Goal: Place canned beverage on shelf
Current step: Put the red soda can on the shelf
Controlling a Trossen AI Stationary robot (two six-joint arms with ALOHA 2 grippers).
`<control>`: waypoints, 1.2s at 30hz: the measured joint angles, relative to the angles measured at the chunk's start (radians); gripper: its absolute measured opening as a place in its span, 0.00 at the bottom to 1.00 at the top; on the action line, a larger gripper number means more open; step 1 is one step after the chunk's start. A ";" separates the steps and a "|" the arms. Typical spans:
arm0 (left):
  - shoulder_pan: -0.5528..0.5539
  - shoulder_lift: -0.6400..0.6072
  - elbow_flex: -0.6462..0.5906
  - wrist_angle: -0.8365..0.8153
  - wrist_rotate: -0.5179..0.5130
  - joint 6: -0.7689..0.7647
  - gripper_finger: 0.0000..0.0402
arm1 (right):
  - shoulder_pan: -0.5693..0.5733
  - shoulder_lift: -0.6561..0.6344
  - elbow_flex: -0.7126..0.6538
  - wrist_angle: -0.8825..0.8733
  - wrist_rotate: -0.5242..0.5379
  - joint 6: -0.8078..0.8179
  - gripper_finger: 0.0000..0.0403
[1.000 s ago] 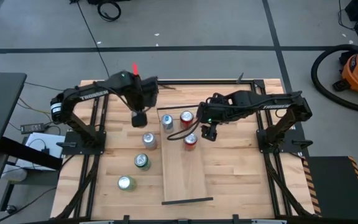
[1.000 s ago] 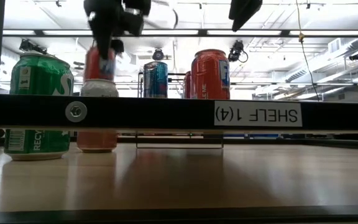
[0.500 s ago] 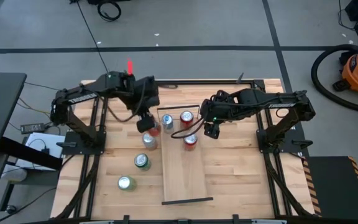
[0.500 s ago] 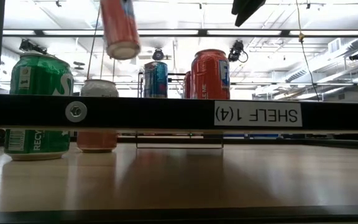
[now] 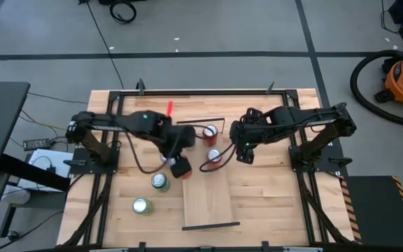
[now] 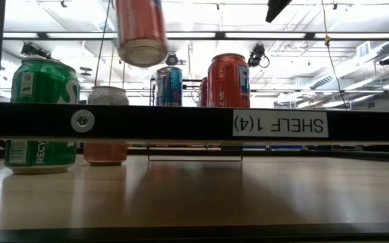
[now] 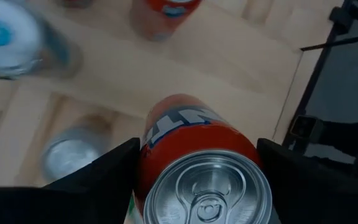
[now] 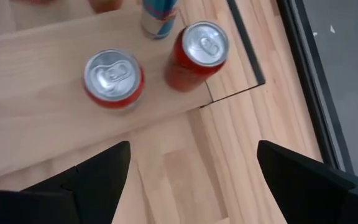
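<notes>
Gripped between the fingers of the left gripper, an orange-red can is being held above the left edge of the shelf in the high view, while the right gripper, fingers spread and empty, is being kept just right of the shelf's far end. From the low view, the can is being carried in the air above the standing cans. In the left wrist view, the can is being clamped between both fingers; in the right wrist view, two red cans are being seen upright on the shelf.
</notes>
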 joint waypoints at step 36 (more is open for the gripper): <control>-0.006 0.241 -0.002 0.073 -0.107 0.216 0.77 | 0.154 -0.007 0.000 -0.027 0.073 0.191 0.90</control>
